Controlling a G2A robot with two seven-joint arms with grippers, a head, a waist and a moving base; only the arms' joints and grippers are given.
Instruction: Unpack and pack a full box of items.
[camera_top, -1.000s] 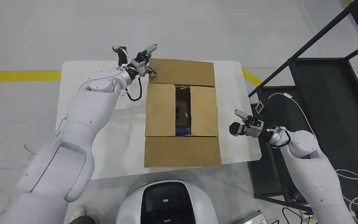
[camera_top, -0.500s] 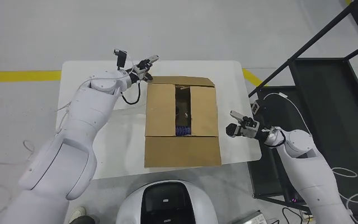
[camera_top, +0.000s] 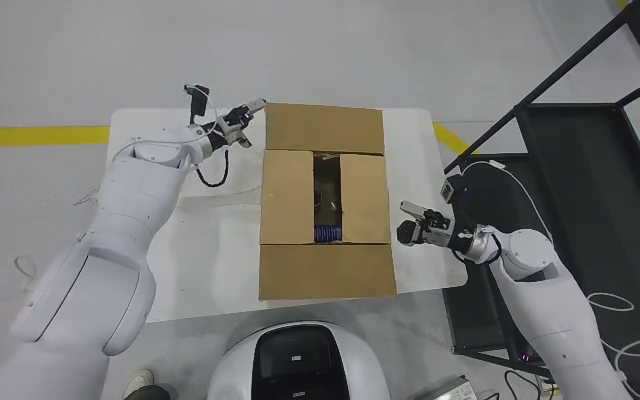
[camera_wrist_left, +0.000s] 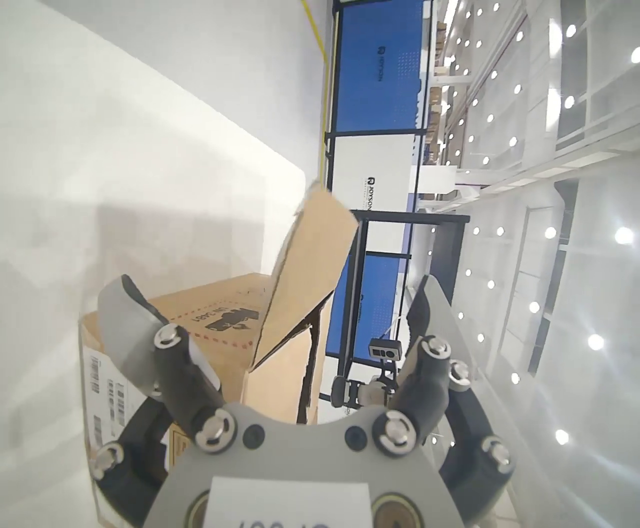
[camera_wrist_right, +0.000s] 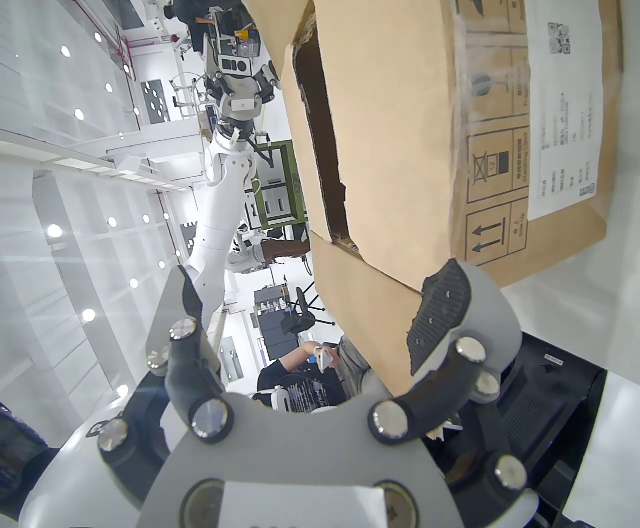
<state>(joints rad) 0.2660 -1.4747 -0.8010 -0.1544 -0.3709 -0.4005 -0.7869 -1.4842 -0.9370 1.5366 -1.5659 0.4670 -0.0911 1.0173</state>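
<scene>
Cardboard box mid-worktop, flaps part open.
End flaps spread flat, side flaps nearly shut over a dark gap. Left gripper spread wide at the box's far-left corner; right gripper spread wide, just beside its right side.

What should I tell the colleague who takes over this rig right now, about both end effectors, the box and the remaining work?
Left end effector: open, holding nothing, at the far left corner of the box.
Right end effector: open, holding nothing, beside the box's right side.
Box: on the white table. Its far and near flaps are opened outward; the two side flaps lie over the top with a gap between them. A blue item shows in the gap.
Done: far and near flaps opened.
Left: open the side flaps, unpack the items, pack them again.
</scene>
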